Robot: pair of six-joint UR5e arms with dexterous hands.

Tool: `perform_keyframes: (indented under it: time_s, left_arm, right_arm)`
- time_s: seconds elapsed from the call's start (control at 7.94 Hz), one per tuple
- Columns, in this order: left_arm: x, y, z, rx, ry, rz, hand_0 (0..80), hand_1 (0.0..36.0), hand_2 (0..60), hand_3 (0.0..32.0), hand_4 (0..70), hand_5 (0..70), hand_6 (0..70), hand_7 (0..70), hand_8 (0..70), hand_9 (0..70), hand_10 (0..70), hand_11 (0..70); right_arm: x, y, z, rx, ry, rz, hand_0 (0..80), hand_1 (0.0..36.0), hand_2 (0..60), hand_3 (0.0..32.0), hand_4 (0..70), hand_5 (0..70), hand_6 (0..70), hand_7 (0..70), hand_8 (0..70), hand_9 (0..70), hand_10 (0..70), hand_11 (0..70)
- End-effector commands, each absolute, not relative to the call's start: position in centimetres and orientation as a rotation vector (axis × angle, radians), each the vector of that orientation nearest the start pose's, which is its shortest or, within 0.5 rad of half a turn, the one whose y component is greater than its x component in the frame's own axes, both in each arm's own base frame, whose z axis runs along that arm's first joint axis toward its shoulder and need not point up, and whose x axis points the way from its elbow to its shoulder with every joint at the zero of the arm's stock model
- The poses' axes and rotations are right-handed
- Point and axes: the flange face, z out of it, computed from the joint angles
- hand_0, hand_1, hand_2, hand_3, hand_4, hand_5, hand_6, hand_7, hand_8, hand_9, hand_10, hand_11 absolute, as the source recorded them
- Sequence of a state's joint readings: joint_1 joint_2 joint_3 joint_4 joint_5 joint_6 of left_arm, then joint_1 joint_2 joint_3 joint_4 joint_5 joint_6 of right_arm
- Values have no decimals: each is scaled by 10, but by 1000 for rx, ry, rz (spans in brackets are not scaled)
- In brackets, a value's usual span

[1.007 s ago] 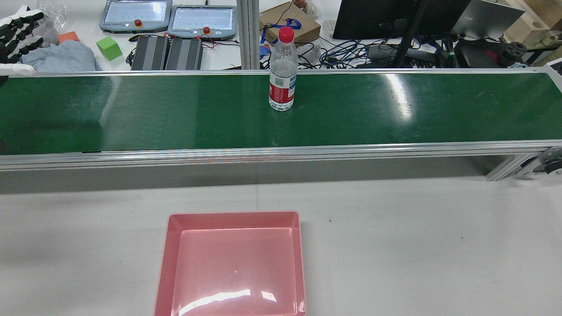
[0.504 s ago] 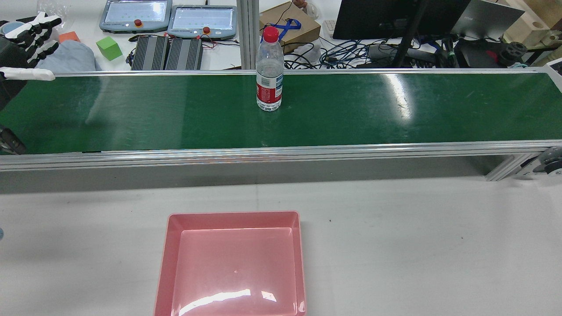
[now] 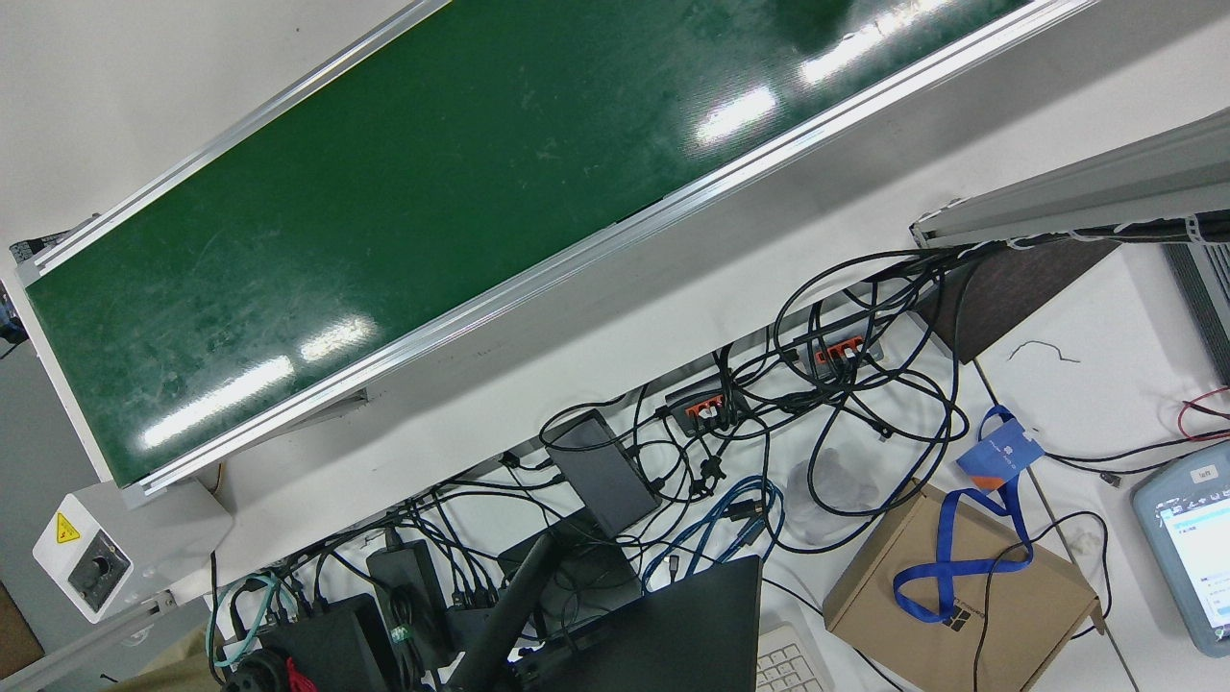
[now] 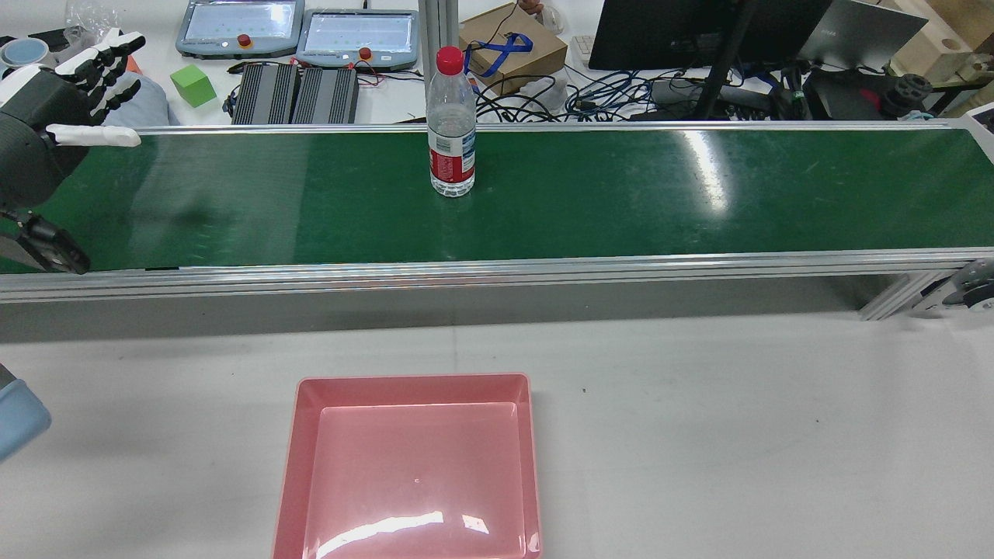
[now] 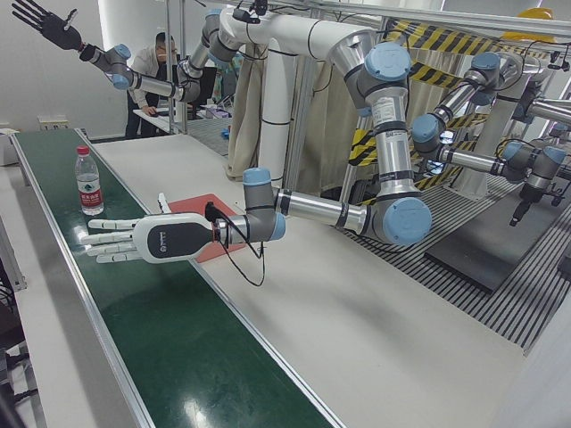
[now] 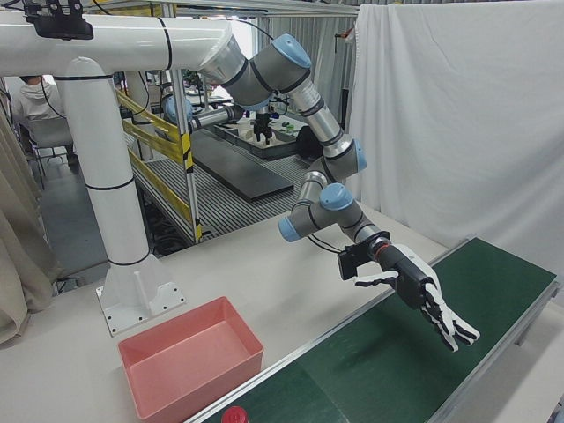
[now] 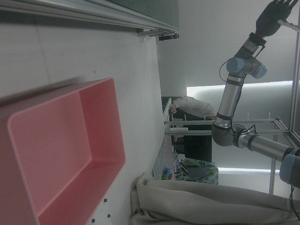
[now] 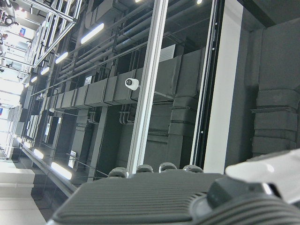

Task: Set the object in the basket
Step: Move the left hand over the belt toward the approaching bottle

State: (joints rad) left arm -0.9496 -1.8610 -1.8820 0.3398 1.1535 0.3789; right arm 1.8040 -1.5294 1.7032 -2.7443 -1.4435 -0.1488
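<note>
Object under inspection: the water bottle (image 4: 450,124), red-capped, stood upright on the green conveyor belt (image 4: 621,202). It was about midway along the belt's visible length and nearer the far edge, the operators' side, than the edge facing me. Nothing touched it. The pink basket (image 4: 299,466) lay empty on the white surface (image 4: 738,435), at the edge nearest my pedestals and well apart from the bottle.

My left hand (image 4: 54,116) hovered over the belt's left end, released, fingers spread and pointing across the belt toward its far edge, holding nothing. My right hand (image 5: 40,22) was raised high and clear of the work, also released, with fingers splayed.

Risks, as I judged them: the bottle was tall, narrow and apparently near empty, so it would tip easily. A finger striking it high up, or a closure timed badly, would probably knock it flat. Once on its side it could roll off the belt's far edge into the cables beyond. A loose hold on smooth plastic could also let it slip on the way to the basket.

Change noted: against the earlier rear views, the bottle had travelled along the belt toward my left hand, keeping its distance from the far edge. My left hand had come further in over the belt's end. The basket had not moved.
</note>
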Motion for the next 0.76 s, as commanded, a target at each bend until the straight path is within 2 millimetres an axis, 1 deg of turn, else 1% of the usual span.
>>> perform_keyframes:
  time_s: [0.0,0.13,0.38,0.5,0.63]
  left_arm:
    - [201,-554,408,69,2285,-1723,490,114,0,0,152,113,0,0,9,35,50,86]
    - [202,-554,406,80,2277,-1718,492,116,0,0,155,114,0,0,12,39,49,86]
    - [206,-557,392,142,2254,-1685,490,115,0,0,159,115,0,0,14,41,49,85]
    - [213,-557,386,136,2252,-1676,502,137,7,0,174,123,0,0,20,50,58,100]
    - [224,-554,382,113,2250,-1664,501,134,2,0,175,121,0,0,19,49,59,100]
  right_arm:
    - [267,-493,549,-588,2562,-1424,0,0,0,0,0,0,0,0,0,0,0,0]
    - [267,-493,549,-588,2562,-1424,0,0,0,0,0,0,0,0,0,0,0,0]
    - [267,-493,550,-588,2561,-1426,0,0,0,0,0,0,0,0,0,0,0,0]
    - [267,-493,549,-588,2562,-1424,0,0,0,0,0,0,0,0,0,0,0,0]
    - [267,-493,550,-588,2561,-1426,0,0,0,0,0,0,0,0,0,0,0,0]
